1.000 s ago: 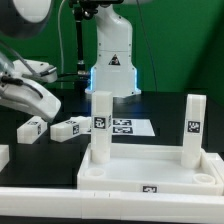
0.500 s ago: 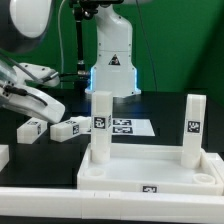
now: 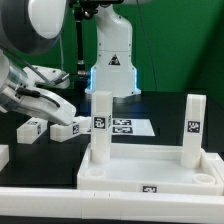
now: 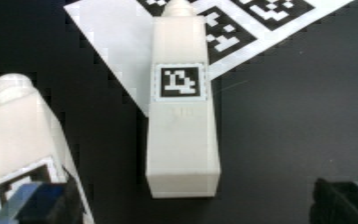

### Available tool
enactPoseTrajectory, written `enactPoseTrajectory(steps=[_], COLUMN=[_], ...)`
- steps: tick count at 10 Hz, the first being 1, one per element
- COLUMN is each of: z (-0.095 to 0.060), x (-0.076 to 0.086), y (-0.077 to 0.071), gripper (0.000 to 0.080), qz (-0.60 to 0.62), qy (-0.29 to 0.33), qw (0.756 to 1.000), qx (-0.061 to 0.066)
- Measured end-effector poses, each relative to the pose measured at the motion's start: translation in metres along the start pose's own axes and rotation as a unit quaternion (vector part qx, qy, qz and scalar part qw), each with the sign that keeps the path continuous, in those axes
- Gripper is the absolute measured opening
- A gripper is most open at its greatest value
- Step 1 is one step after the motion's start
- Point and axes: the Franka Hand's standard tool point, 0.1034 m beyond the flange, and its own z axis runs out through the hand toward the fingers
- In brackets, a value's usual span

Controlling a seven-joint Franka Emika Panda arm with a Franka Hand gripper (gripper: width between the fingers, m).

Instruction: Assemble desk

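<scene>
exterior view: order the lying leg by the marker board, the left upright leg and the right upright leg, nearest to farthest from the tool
From the open tool:
1. lying leg, just under the tool, beside the marker board
2. left upright leg, standing on the tabletop, the exterior view's left
3. right upright leg, standing at the exterior view's right

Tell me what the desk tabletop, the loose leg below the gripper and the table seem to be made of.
Tabletop: apparently moulded white plastic, smooth with a soft sheen; the raised rim and rounded edges suggest it.
Loose leg: likely the same white plastic, with smooth square faces and a printed black-and-white tag on it.
Table: matte black with no glare; it could be cloth or painted board, I cannot tell which.
</scene>
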Motion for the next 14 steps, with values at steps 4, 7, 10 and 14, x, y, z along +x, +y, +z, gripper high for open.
enactPoseTrajectory(steps=[4,7,10,14], z=[0.003,0.013,0.023,0.029], x=[0.003,0.003,0.006,0.008], y=[-0.004,-0.009,-0.005,-0.007], gripper=[0.0649,0.0649,0.0649,0.0649], qz=[-0.007,-0.01,-0.007,-0.004], qy=[-0.016,-0.019,-0.017,-0.015], qw=[1.0,1.0,1.0,1.0], qx=[-0.005,-0.009,-0.01,-0.011])
